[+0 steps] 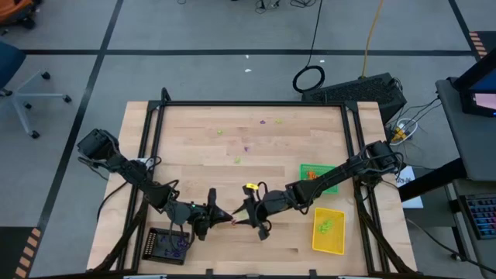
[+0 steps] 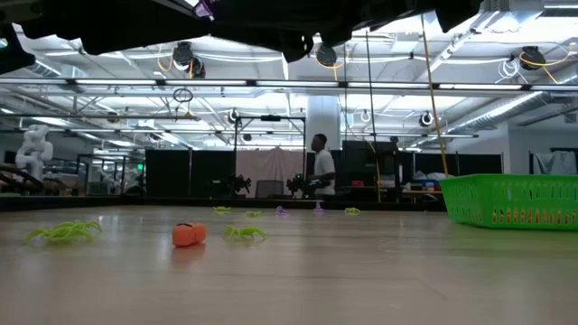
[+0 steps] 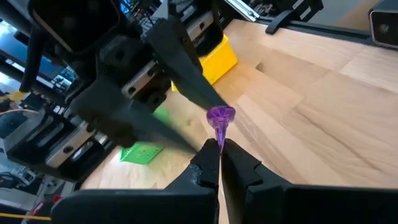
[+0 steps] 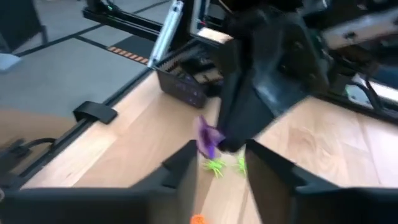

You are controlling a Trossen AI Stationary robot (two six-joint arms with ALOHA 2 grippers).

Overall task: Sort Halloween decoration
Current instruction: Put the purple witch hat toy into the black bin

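Left wrist view shows our left gripper (image 3: 219,149) clamped on a purple trinket (image 3: 220,118); the right gripper (image 4: 219,155) stands parted, so we should carry the trinket gently to the black tray (image 1: 165,246).

No readable text, labels, brands, numbers or signs in any view.

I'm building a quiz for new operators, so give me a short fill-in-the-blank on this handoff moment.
1. The left gripper is shut on a small ____ plastic trinket.
2. The right gripper facing it has its jaws ____.
3. Beside the green mesh tray on the wooden table lies a ____ rectangular tray holding lime-green trinkets.
4. In the low view, one small ____ trinket lies between lime-green ones.

Missing words: purple; open; yellow; orange
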